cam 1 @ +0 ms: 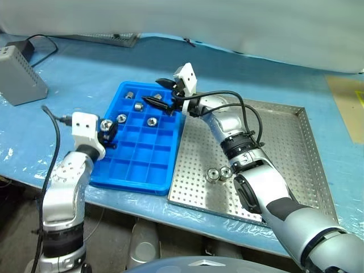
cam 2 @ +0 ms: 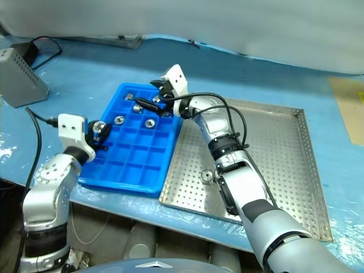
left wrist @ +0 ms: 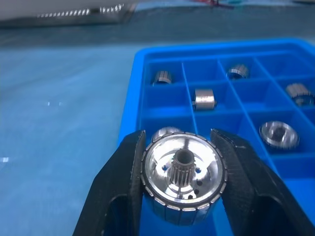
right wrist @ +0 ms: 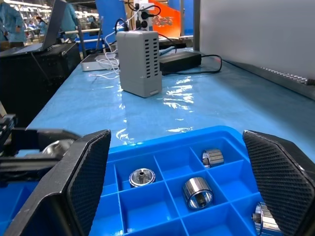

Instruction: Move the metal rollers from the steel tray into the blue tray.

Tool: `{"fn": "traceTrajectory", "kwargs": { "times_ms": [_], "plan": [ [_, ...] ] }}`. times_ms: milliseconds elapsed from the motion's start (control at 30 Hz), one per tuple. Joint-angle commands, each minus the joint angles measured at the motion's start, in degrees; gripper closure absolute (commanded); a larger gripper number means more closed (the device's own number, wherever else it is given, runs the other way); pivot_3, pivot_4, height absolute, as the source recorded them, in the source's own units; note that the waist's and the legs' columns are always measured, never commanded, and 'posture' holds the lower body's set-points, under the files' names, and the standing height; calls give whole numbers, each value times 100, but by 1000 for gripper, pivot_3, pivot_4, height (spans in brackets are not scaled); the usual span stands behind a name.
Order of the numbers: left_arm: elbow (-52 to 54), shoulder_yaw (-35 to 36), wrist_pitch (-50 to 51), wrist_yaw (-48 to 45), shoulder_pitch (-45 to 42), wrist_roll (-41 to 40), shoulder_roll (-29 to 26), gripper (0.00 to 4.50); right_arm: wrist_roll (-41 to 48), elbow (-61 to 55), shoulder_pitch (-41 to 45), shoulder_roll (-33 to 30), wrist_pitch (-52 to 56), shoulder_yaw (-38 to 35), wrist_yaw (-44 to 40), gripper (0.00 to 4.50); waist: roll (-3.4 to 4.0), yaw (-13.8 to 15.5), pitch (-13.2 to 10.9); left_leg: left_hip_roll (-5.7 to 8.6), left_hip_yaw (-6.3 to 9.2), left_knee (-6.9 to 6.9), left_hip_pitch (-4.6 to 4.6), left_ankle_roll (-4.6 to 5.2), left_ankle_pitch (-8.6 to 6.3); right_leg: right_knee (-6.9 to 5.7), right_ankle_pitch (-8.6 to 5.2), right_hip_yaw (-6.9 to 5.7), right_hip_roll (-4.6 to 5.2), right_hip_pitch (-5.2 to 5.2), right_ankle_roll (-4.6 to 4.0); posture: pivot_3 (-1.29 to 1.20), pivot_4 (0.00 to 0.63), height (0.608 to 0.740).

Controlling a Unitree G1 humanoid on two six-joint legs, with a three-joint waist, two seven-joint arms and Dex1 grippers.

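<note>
Left wrist view: left claw [left wrist: 183, 184] pinching one roller [left wrist: 183, 173] at the near-left edge of the blue tray [cam 1: 132, 181]. Right claw [cam 1: 165, 94] spread, empty, over the tray's far cells. Six metal rollers sit in compartments; two [cam 1: 219, 174] remain on the steel tray [cam 1: 284, 153]. Advice: centre over an empty cell, lower, then release. Counter [cam 1: 85, 74] has blue covering; grey box [cam 1: 20, 75] far left.
</note>
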State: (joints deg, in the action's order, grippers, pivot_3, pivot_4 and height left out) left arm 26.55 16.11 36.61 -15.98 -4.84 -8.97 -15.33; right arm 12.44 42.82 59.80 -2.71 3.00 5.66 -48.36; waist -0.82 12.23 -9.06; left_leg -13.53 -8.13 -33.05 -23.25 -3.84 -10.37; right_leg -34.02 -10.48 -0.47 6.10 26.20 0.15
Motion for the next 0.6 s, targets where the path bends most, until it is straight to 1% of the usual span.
{"fn": "traceTrajectory", "kwargs": {
  "times_ms": [33, 100, 167, 233, 333, 367, 433, 467, 600],
  "plan": [
    [519, 96, 102, 241, 240, -79, 73, 2776, -23, 1, 60, 84, -236, -68, -49, 0, 2, 12, -1, -8, 7, 0, 1, -5, 3, -10, 0, -7, -3, 1, 0, 551, 150, 740],
    [520, 83, 157, 354, 304, -65, 97, 2776, -56, 39, 57, 98, -278, -60, -57, 0, 6, 18, -4, -21, 14, 1, 8, -22, 13, -37, -3, -10, -17, 4, -3, 553, 150, 740],
    [452, 173, 227, 626, 292, 2, 182, 2053, -109, 74, 49, 107, -344, -53, -43, 0, 11, 30, -6, -26, 25, 2, 13, -38, 23, -64, -9, -11, -23, 9, -11, 547, 150, 740],
    [318, 195, 245, 779, 159, 44, 165, 1448, -148, 87, 43, 105, -378, -63, -17, 0, 13, 32, -8, -30, 27, 5, 20, -48, 29, -76, -9, -12, -24, 9, -12, 532, 150, 740],
    [20, 185, 177, 538, -321, -291, 61, 482, -196, -34, -52, 25, -373, -93, 79, 0, 14, 56, -8, -38, 36, 8, 19, -68, 47, -82, -3, -12, -31, 8, -21, 489, 150, 740],
    [-68, 177, 145, 453, -444, -369, 19, 482, -195, -80, -84, -1, -351, -114, 106, 0, 14, 76, -8, -40, 40, 8, 19, -69, 54, -83, -1, -12, -39, 7, -25, 459, 150, 740],
    [-390, 89, -34, -121, -899, -753, -145, 482, -181, -377, -260, -136, -223, -173, 213, 0, 14, 122, -9, -41, 44, 7, 19, -70, 59, -85, 2, -11, -54, 8, -29, 422, 150, 740],
    [-551, 14, -133, -395, -1101, -893, -230, 482, -156, -541, -349, -209, -138, -204, 253, 0, 15, 125, -9, -42, 45, 7, 17, -70, 63, -85, 2, -11, -55, 6, -30, 361, 150, 740],
    [-1439, -569, -594, -2007, -1987, -1418, -601, 482, -48, -1570, -884, -659, 355, -397, 460, 0, 17, 90, -10, -37, 45, 4, 13, -95, 85, -82, 5, -10, -61, 7, -30, 228, 150, 740]
  ]
}}
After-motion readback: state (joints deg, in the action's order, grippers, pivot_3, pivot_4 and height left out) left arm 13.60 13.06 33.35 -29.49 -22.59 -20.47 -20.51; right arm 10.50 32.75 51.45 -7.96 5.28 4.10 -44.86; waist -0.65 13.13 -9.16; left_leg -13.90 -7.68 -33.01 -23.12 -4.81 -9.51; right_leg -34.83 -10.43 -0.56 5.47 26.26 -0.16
